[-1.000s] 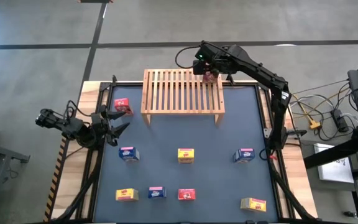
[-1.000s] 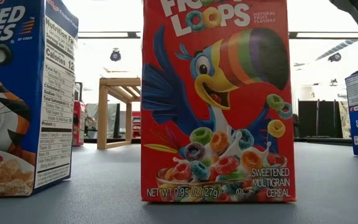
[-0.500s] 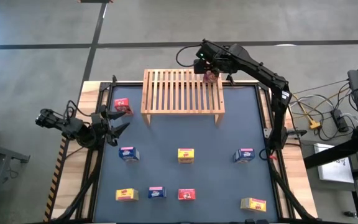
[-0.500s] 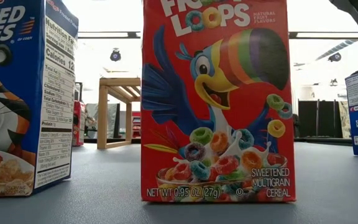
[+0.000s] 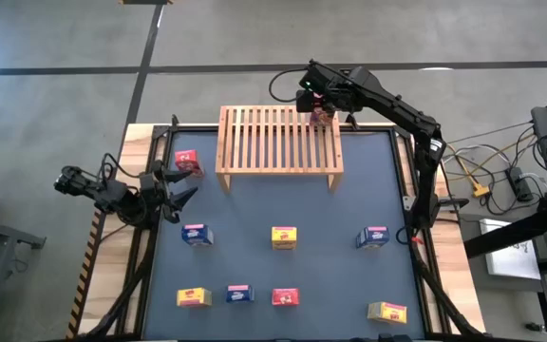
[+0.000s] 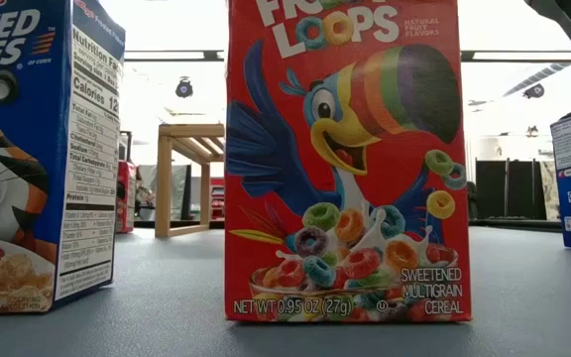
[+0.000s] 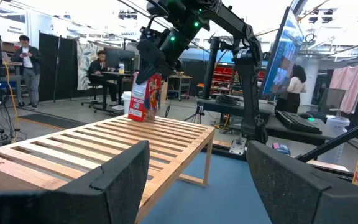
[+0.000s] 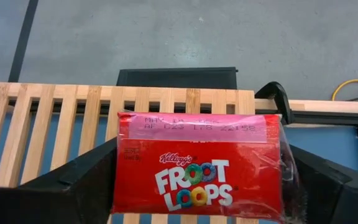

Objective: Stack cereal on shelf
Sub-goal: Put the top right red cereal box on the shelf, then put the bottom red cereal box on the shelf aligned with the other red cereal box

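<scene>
The wooden slatted shelf [image 5: 278, 142] stands at the table's far side. A red Froot Loops box [image 8: 197, 165] stands upright on its base on the slats at the shelf's far right corner [image 7: 146, 98]. My right gripper [image 8: 202, 149] hangs over it, slanting down, with one finger close beside each narrow side. My left gripper [image 5: 180, 182] waits open and empty at the table's left edge, near another red box [image 5: 187, 161] on the table. My right gripper has its fingers [image 8: 98, 168] beside the red box's two narrow sides, coming from above and slanting down. I cannot tell whether they touch the box. The box stands on the slats on its own base.
Several cereal boxes stand on the blue table nearer the front: blue [image 5: 197, 235], yellow [image 5: 284, 237], blue [image 5: 372, 237], then yellow [image 5: 193, 297], blue [image 5: 240, 294], red [image 5: 285, 297], yellow [image 5: 387, 312]. The rest of the shelf's slats are bare. People sit in the room beyond.
</scene>
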